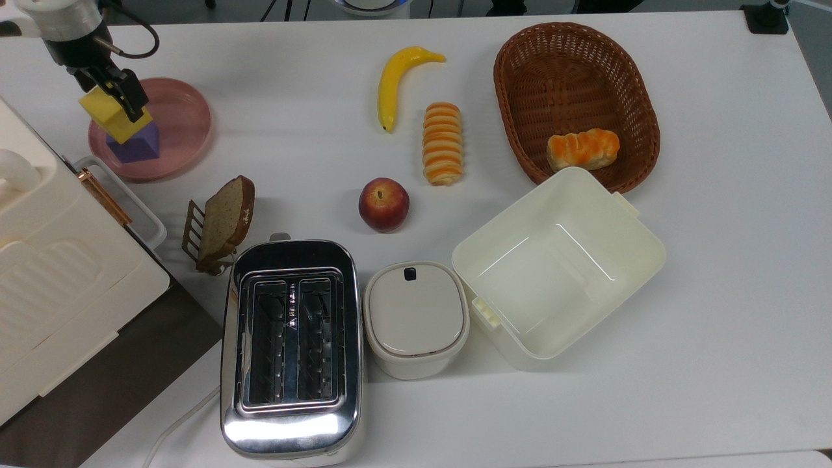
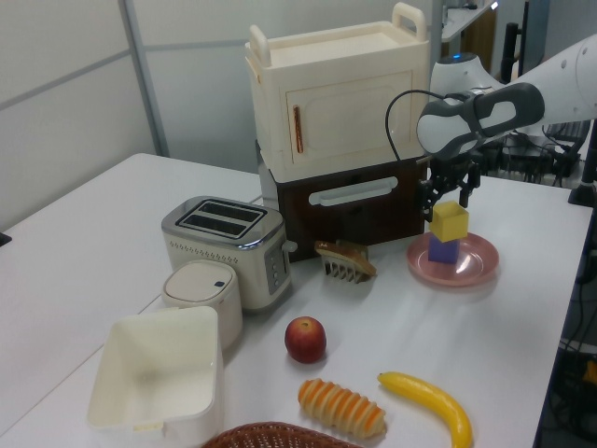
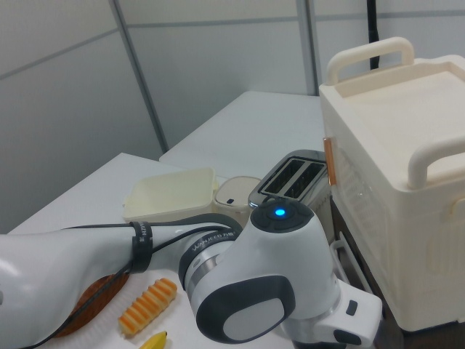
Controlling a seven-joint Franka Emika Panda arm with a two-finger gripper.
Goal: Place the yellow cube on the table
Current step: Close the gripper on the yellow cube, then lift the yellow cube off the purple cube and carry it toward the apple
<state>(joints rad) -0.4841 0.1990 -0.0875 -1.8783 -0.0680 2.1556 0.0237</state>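
Your gripper (image 1: pixel 110 97) is sitting at the top view's far left, over the pink plate (image 1: pixel 185 117), and its fingers are open around the yellow cube (image 1: pixel 107 112), one dark finger (image 1: pixel 130 97) by the side that faces the top view's right. In the left view the gripper (image 2: pixel 449 191) is coming down onto the cube (image 2: pixel 449 221) from above. The yellow cube is sitting on the purple cube (image 1: pixel 138 144), which is resting on the plate. The yellow cube is not resting on the table (image 1: pixel 715 357).

Looking at your containers: the pink plate (image 2: pixel 476 269) is carrying the purple cube (image 2: pixel 443 250). The brown wicker basket (image 1: pixel 520 84) is holding one orange-striped bread roll (image 1: pixel 583 148) near its lower rim. The cream plastic bin (image 1: pixel 634 250) is lying open beside the basket, showing a bare floor. The small white lidded pot (image 1: pixel 416 318) is standing between the bin and the toaster (image 1: pixel 290 422), lid on. The toaster's two slots are showing only wire guides.

Loose on the table are the yellow banana (image 1: pixel 395 81), a second striped roll (image 1: pixel 442 143) and a red apple (image 1: pixel 383 204), while a slice of bread (image 1: pixel 224 218) is leaning in a small rack near the toaster.
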